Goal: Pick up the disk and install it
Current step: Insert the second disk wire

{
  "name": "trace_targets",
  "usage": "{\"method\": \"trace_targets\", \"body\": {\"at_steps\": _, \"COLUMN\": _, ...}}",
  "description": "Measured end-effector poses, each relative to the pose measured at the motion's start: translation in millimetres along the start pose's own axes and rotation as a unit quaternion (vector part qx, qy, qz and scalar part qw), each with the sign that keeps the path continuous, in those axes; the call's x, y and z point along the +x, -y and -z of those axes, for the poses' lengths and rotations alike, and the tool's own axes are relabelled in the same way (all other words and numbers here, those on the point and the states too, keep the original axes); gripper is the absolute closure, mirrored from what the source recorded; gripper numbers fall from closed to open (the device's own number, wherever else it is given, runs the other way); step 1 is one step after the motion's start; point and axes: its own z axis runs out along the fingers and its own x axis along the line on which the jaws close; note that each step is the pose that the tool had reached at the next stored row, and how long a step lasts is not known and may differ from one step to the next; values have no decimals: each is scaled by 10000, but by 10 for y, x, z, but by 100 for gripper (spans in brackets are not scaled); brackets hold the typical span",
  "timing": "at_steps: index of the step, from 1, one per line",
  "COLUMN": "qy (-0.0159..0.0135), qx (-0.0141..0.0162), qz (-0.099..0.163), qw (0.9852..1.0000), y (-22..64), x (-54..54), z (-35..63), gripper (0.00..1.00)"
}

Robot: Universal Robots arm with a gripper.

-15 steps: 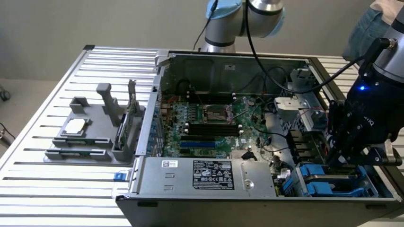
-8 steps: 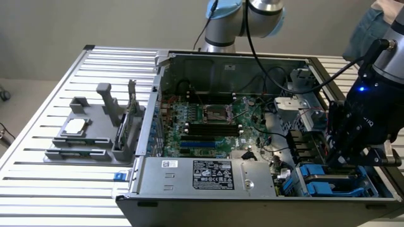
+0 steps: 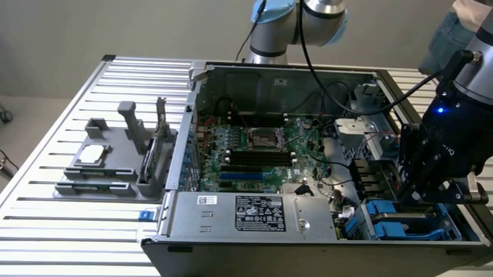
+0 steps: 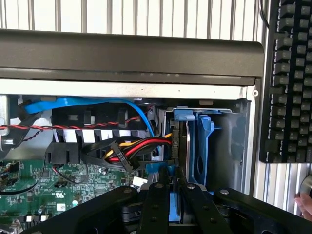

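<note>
1. Although the case (image 3: 254,75) took up most of the slatted table (image 3: 46,231), the work sat in its corner at the exterior view's right, where the arm (image 3: 470,98) reached down over the drive bay (image 3: 404,222).
2. Inside the case lay the green board (image 3: 254,156), and along the near edge the grey power box (image 3: 258,213) with its label; neither was touched.
3. A grey holder (image 3: 104,164) stood on the table at the exterior view's left, right beside the case, with a small silver chip (image 3: 91,154) in it.
4. A keyboard (image 4: 287,78) lay on the table just outside the case wall.
5. Standing on edge in the bay was the disk (image 4: 187,146), its blue carrier beside the red, yellow and black cables (image 4: 141,148).
6. The gripper (image 4: 170,187) was nearly closed, its two fingers (image 4: 155,204) pinching the carrier's blue edge.
7. Judged from its look, the disk was stiff, fairly dense for its size and sensitive to knocks; the plastic carrier likely flexed a little and was smooth, so it could slip or cock in the rails.
8. The carrier's edge looked the sound place to hold, away from the label face and connector end.
</note>
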Motion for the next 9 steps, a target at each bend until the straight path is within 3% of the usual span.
{"method": "trace_targets", "body": {"at_steps": 9, "qy": -1, "qx": 0, "qz": 0, "qw": 10000, "y": 0, "x": -20, "z": -8, "gripper": 84}}
